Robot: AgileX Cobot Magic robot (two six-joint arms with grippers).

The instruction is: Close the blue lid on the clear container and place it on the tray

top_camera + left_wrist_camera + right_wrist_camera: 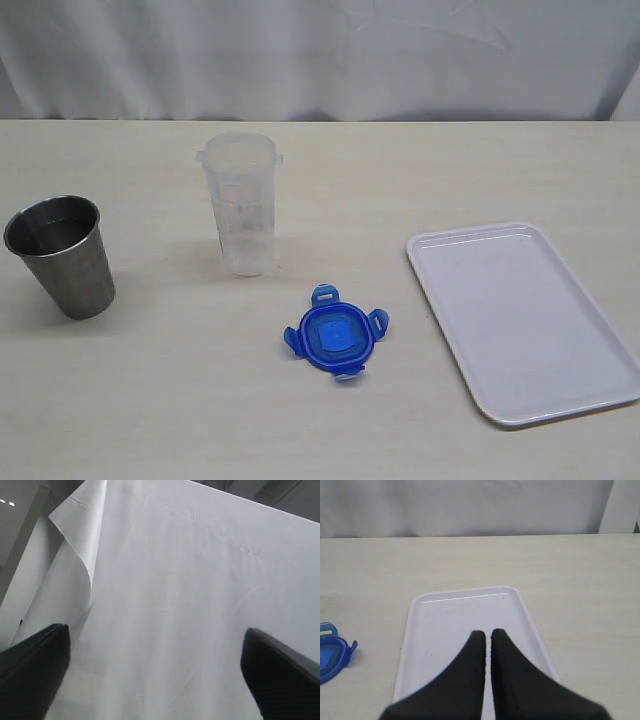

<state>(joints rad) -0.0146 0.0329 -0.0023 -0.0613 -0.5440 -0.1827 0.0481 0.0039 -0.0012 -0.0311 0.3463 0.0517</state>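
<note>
The blue lid [335,339] lies flat on the table near the middle, its tabs spread out. Behind it and to the left stands the clear container [241,204], upright and uncovered. At the right lies the white tray [520,318] with nothing on it. Neither arm shows in the exterior view. My left gripper [155,672] is open, its dark fingers far apart, and it faces the white backdrop cloth. My right gripper [487,634] is shut with nothing between its fingers; it hangs over the near end of the tray [445,625]. An edge of the blue lid [332,655] shows beside the tray there.
A steel cup [62,255] stands at the left of the table. A white cloth backdrop [320,55] closes off the far edge of the table.
</note>
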